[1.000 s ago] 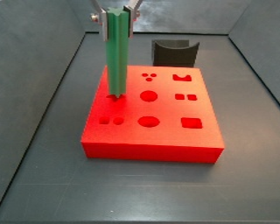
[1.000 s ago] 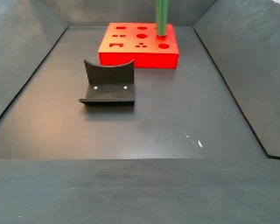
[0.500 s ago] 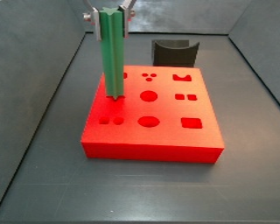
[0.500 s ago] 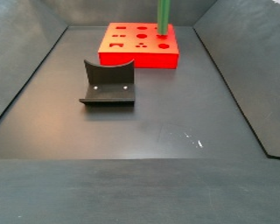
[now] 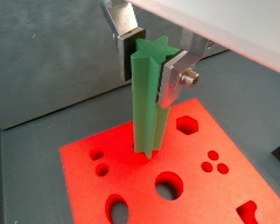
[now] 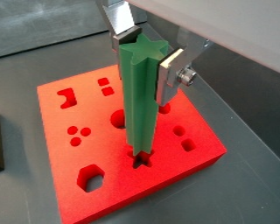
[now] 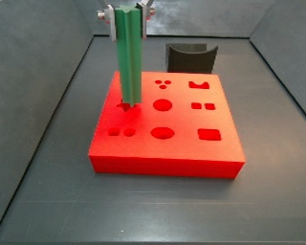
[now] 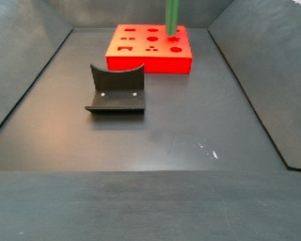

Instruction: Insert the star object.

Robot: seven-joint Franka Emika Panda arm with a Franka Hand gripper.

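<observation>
The star object, a long green ridged peg [image 7: 126, 57], stands upright in my gripper [image 7: 126, 13], which is shut on its upper end. It shows in both wrist views [image 5: 149, 96] [image 6: 140, 96], with silver fingers [image 6: 168, 74] pressing on its sides. Its lower tip is slightly off a star-shaped hole [image 6: 140, 160] near one edge of the red block [image 7: 164, 144]. In a side view the peg [image 8: 173, 17] rises from the block's [image 8: 150, 52] far right part, and the gripper is out of that frame.
The red block has several other holes of various shapes, such as round [image 7: 163, 133] and square [image 7: 209, 135]. The dark fixture [image 8: 117, 89] stands on the grey floor in front of the block, and behind it in a side view [image 7: 190, 55]. Dark walls surround the floor.
The peg and gripper swayed slightly sideways and came back. The tip has shifted slightly over the block.
</observation>
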